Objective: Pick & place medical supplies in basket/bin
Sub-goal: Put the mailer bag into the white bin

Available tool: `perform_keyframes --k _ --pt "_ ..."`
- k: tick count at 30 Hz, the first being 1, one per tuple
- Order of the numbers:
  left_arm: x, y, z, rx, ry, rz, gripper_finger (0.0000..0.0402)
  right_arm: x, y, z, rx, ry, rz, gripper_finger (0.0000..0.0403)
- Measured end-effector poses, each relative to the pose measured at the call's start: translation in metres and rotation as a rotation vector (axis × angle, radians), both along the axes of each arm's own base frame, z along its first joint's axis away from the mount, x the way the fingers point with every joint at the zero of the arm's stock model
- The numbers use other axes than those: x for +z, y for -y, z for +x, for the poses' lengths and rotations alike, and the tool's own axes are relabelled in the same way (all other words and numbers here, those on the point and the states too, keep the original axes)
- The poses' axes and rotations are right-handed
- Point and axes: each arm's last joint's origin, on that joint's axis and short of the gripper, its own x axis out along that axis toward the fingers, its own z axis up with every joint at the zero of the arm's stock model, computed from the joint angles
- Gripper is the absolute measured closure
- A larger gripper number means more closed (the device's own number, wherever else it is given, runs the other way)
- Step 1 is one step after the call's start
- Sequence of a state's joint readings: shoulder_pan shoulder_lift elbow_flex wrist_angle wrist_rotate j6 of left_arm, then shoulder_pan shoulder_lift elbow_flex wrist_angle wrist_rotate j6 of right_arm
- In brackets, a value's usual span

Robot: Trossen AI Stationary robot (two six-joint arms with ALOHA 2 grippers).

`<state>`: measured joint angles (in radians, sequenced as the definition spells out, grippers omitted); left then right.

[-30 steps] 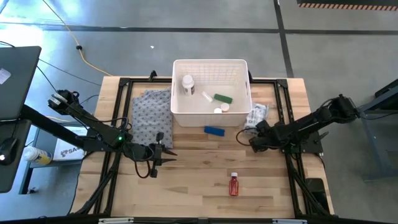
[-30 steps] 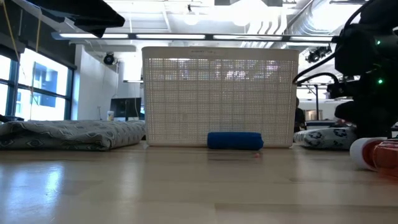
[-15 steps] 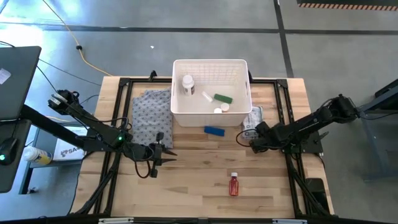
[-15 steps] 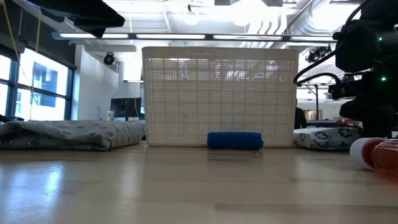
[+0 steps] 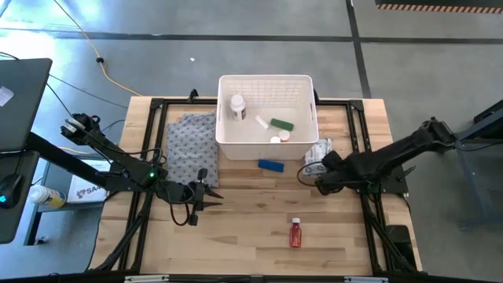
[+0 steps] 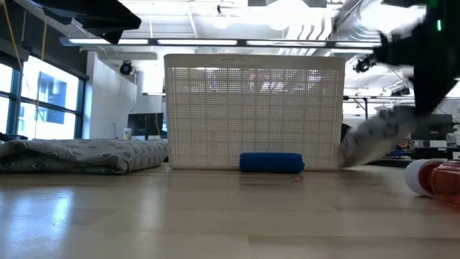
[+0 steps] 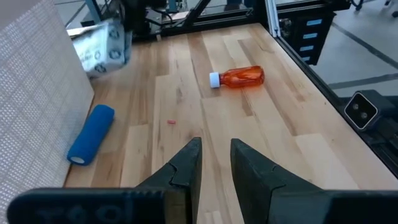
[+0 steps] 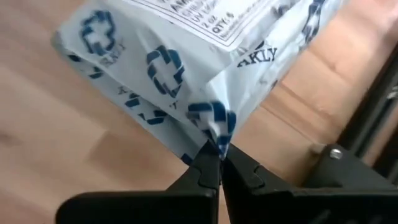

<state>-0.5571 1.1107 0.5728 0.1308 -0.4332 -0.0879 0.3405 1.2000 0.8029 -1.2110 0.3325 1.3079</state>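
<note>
Right hand has just pinched shut on the packet; it's lifting off the desk at the basket's four o'clock; binning comes next.

A grey concrete floor is seen along the top of the high view, crossed by dark lines. Windows are shown at left in the low view, ceiling lights above.
</note>
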Motion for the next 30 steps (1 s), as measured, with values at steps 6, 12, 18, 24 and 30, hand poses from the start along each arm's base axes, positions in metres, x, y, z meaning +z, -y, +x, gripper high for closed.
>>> perform_keyframes --k 6,12,18,24,30 --pt "0.000 0.000 0.000 0.000 0.000 0.000 0.0284 0.069 -0.013 0.005 0.062 0.078 0.031 0.0402" --pt "0.000 0.000 0.000 0.000 0.000 0.000 0.0284 0.126 -0.018 -0.004 0.096 0.182 -0.009 0.0402" --pt "0.000 0.000 0.000 0.000 0.001 0.000 0.0284 0.163 -0.015 -0.009 0.142 0.312 -0.019 0.0402" --pt "0.000 0.000 0.000 0.000 0.000 0.000 0.0284 0.196 -0.012 -0.014 0.204 0.423 -0.020 0.0402" --pt "0.000 0.000 0.000 0.004 0.000 -0.008 0.0284 0.229 -0.006 -0.022 0.243 0.549 -0.031 0.0402"
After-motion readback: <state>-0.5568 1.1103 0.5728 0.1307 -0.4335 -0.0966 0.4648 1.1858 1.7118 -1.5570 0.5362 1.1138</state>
